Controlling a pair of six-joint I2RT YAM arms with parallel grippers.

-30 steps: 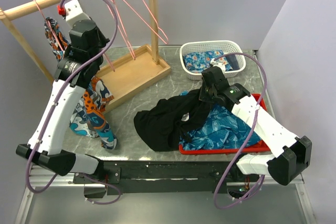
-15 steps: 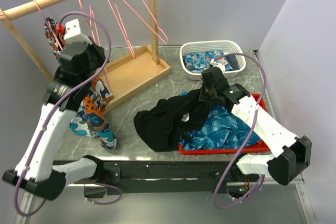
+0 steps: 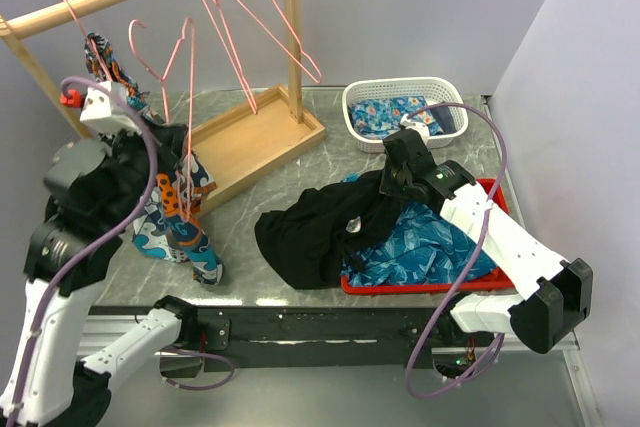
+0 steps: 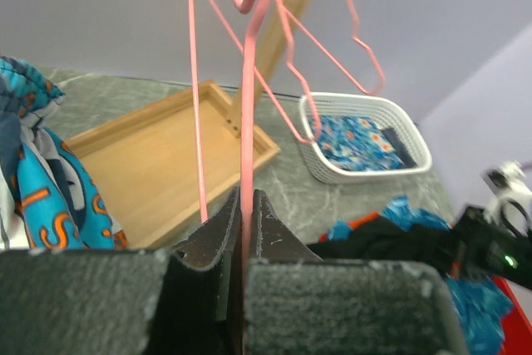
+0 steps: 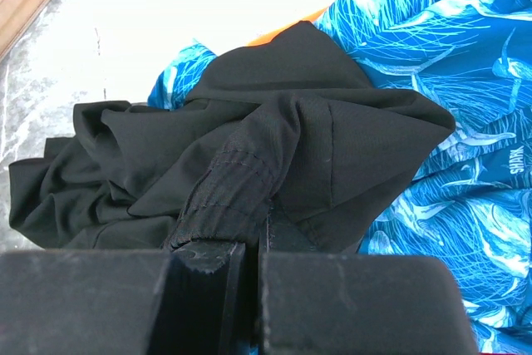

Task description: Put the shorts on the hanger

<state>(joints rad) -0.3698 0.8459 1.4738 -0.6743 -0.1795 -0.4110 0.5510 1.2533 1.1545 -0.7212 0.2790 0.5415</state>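
My left gripper (image 3: 168,169) is shut on a pink wire hanger (image 3: 187,97) and holds it upright, off the rail, at the left. In the left wrist view the jaws (image 4: 245,205) pinch the hanger's wire (image 4: 248,106). The black shorts (image 3: 310,232) lie crumpled on the table, partly over the red tray. My right gripper (image 3: 388,183) is shut on the shorts' right end. In the right wrist view the jaws (image 5: 249,243) clamp a stitched fold of the shorts (image 5: 274,139).
A wooden rack (image 3: 255,142) with a top rail stands at the back left, with more pink hangers (image 3: 240,17) on it. An orange-and-blue garment (image 3: 175,222) hangs at left. A white basket (image 3: 405,92) stands at the back. A red tray (image 3: 485,282) holds blue patterned cloth (image 3: 430,247).
My left arm has pulled back toward the near left, carrying one pink hanger away from the rail. The right arm and the shorts have not moved.
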